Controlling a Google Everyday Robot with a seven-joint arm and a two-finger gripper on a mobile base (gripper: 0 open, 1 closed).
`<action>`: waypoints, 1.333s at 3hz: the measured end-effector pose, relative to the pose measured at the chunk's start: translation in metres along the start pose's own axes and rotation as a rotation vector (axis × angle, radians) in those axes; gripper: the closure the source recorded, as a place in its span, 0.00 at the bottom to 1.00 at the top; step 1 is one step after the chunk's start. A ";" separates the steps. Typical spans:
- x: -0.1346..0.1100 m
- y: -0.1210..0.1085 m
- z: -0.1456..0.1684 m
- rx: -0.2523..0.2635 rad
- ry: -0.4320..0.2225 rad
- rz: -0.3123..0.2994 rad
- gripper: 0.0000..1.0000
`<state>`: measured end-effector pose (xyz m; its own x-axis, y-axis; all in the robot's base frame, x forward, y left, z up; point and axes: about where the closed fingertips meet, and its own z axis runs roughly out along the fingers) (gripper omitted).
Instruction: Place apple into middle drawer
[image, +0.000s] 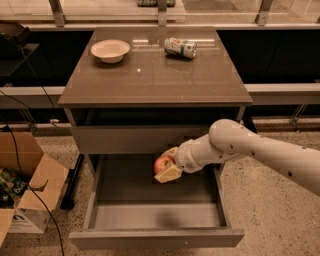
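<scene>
Your gripper (165, 167) is clamped on one apple (161, 163), holding it over the back of the one open drawer (155, 238), whose floor lies below it. Well beyond the gripper, higher up on the cabinet top (150, 80), sit one bowl (110, 50) to the left and one can (180, 47).

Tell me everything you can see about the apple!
The apple is small, round and red with a paler yellowish patch, and its skin looks smooth. No stem shows from here. It sits in the gripper, whose pale fingers press it from above and below. It hangs over the open drawer, toward the back, above the grey floor and apparently not touching it. Only the gripper touches the apple.
</scene>
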<state>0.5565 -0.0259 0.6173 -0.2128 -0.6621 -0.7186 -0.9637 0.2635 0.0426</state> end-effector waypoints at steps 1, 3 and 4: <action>0.004 0.000 0.006 -0.007 -0.002 0.008 1.00; 0.046 -0.012 0.058 -0.015 0.014 0.023 1.00; 0.083 -0.016 0.101 -0.050 0.031 0.061 0.96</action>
<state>0.5705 -0.0137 0.4869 -0.2755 -0.6674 -0.6919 -0.9555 0.2692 0.1207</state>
